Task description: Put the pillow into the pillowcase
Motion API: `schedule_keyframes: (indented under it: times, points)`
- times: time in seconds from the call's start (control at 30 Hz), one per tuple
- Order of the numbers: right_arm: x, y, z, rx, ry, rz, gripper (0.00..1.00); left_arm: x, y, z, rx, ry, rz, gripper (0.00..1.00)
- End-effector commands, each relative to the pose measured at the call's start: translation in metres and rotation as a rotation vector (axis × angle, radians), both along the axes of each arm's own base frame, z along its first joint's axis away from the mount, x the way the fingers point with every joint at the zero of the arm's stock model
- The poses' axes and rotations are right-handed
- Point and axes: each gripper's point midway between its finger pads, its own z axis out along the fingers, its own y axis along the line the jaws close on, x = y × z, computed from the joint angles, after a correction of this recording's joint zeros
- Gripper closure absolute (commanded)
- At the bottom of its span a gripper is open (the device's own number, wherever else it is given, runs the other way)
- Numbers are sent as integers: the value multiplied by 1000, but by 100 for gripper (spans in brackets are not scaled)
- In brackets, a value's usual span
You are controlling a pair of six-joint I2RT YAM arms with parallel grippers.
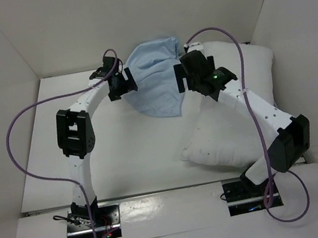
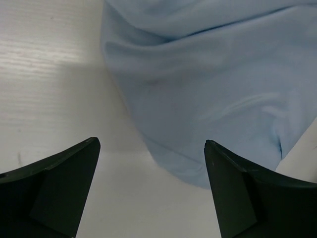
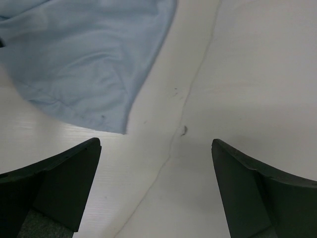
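From the top external view, the light blue pillowcase (image 1: pixel 155 77) lies crumpled at the far middle of the white tabletop (image 1: pixel 128 154), bunched against the back wall, with one corner trailing toward the near side. The white pillow (image 1: pixel 223 139) lies on the right half of the tabletop, running from the far right corner toward the near middle. Its far left edge sits just beside the pillowcase, and the right arm crosses over it. The left claw (image 1: pixel 124 83) sits at the pillowcase's left edge and the right claw (image 1: pixel 182 80) at its right edge, where cloth and pillow meet. How wide either claw stands is hard to judge from this height. In the left wrist view, the left claw (image 2: pixel 151 144) is spread wide, its two dark fingers (image 2: pixel 59 183) far apart with nothing between them. The pillowcase (image 2: pixel 208 84) fills the upper right in soft folds, its rounded lower edge lying on the bare tabletop (image 2: pixel 49 89) just ahead of the fingertips. In the right wrist view, the right claw (image 3: pixel 156 141) is likewise spread wide and grips nothing. The pillowcase (image 3: pixel 84 64) covers the upper left, with a hemmed corner pointing down toward the left finger (image 3: pixel 59 183). The pillow (image 3: pixel 257 84) fills the right side, a seam running diagonally across it with a few dark specks nearby. A strip of tabletop (image 3: pixel 20 129) shows at the left edge.
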Motion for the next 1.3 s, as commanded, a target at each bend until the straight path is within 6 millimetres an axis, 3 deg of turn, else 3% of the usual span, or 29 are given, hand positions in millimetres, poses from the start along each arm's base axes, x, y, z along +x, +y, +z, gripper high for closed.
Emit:
schedule_keyframes:
  times: [0.0, 0.13, 0.17, 0.23, 0.27, 0.3, 0.33, 0.4, 0.43, 0.47, 0.5, 0.53, 0.57, 0.63, 0.67, 0.73, 0.8, 0.83, 0.93, 0.97, 1.0, 1.07, 1.1, 1.13, 1.17, 1.2, 1.27]
  points:
    - [13, 51, 4, 114, -14, 113, 0, 23, -12, -9, -65, 6, 25, 0]
    - [7, 82, -18, 148, 43, 198, 0, 31, -33, -43, -104, 59, -24, 5]
    - [1, 96, -31, 191, 83, 232, 0, 33, -41, -53, -131, 70, -56, 16]
    - [-2, 102, -49, 230, 130, 214, 0, 30, -45, -58, -146, 86, -69, 38]
    - [-10, 104, -70, 242, 189, 213, 0, 24, -43, -67, -140, 111, -67, 51]
    - [-14, 106, -86, 256, 225, 206, 1, 22, -42, -58, -143, 101, -68, 67]
    - [-19, 108, -95, 288, 249, 188, 10, 22, -43, -53, -146, 87, -69, 100]
    - [-37, 100, -132, 274, 339, 148, 20, 21, -19, -47, -129, 83, -23, 100]
    - [-46, 92, -144, 268, 375, 98, 28, 21, -8, -19, -122, 34, -1, 100]
    - [-53, 84, -153, 249, 403, 69, 38, 19, 2, -8, -112, 18, 21, 100]
    - [-61, 64, -169, 196, 431, 2, 43, 14, 22, -7, -103, 18, 58, 100]
    - [-71, 44, -172, 167, 458, -61, 47, 14, 32, 5, -109, -9, 75, 100]
    - [-78, 27, -176, 151, 471, -146, 50, 11, 42, 36, -120, -64, 89, 100]
    - [-91, -29, -173, 47, 470, -343, 54, 11, 67, 62, -139, -117, 114, 100]
    - [-93, -42, -167, 42, 441, -419, 54, 8, 76, 72, -135, -136, 121, 100]
    - [-92, -65, -146, 4, 344, -507, 54, -5, 93, 104, -154, -186, 142, 100]
    - [-79, -60, -136, 38, 292, -485, 54, -16, 101, 122, -169, -217, 159, 100]
    - [-71, -49, -127, 79, 268, -452, 54, -27, 104, 136, -186, -238, 167, 100]
    - [-43, 2, -111, 110, 204, -280, 54, -45, 102, 146, -230, -243, 150, 100]
    - [-32, 39, -101, 147, 185, -181, 52, -52, 104, 158, -240, -268, 146, 100]
    - [-16, 67, -88, 178, 131, -73, 42, -56, 101, 160, -248, -270, 123, 100]
    - [-2, 121, -76, 304, 141, 89, 25, -61, 99, 166, -246, -284, 106, 100]
    - [9, 146, -64, 371, 106, 178, 12, -65, 98, 168, -249, -281, 90, 100]
    - [11, 163, -63, 418, 122, 234, 10, -70, 98, 172, -249, -281, 90, 100]
    - [16, 186, -45, 499, 129, 319, 10, -72, 98, 175, -250, -290, 89, 100]
    - [21, 201, -59, 506, 169, 370, 8, -73, 98, 174, -249, -281, 90, 100]
    - [19, 231, -47, 526, 184, 503, 5, -79, 96, 186, -259, -303, 78, 100]
